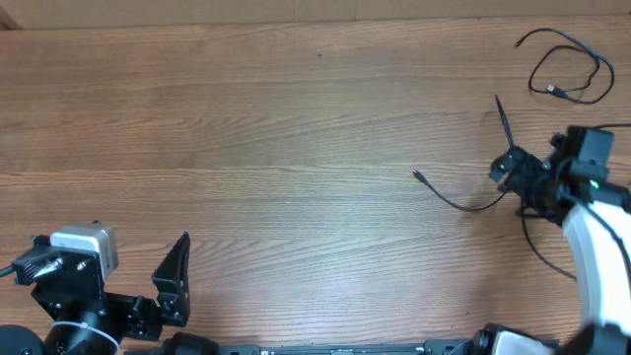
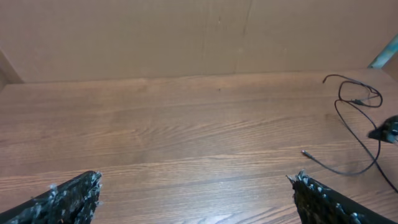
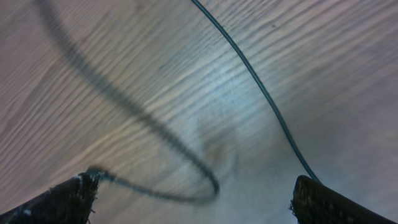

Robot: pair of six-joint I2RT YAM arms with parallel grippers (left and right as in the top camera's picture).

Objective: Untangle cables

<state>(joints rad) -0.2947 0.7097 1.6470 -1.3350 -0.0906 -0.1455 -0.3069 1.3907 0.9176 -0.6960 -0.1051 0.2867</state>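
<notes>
Quick note on the setup rn. The right claw (image 3: 194, 183) is spread wide w/ nothing gripped, and it's moving low over the desk (image 1: 246, 148). Two strands are seen between its tips. A thin cable (image 3: 262, 87) is seen crossing ahead of it and running down toward its right tip. A blurry cable (image 3: 124, 102), very close to the lens, is curled back toward its left tip. It's prob moving fast there so one strand can be pinched w/o the other getting grabbed, but that's only a guess. Whether the blurry cable is touched by the left tip can't be told.

From overhead, a loose cable (image 1: 455, 204) is seen trailing out from under that claw, its plug end laid on bare wood toward the middle of the desk. A looped cable (image 1: 603, 71) is laid just beyond the claw, apart from it. Whether the two are crossed under the arm is hidden.

The left claw (image 2: 194, 180) is wide and empty too, parked well apart from both; they're seen far ahead, off to its right. It's likely held back until a 2nd hold is needed, e.g. one end pinned while the other gets pulled.
</notes>
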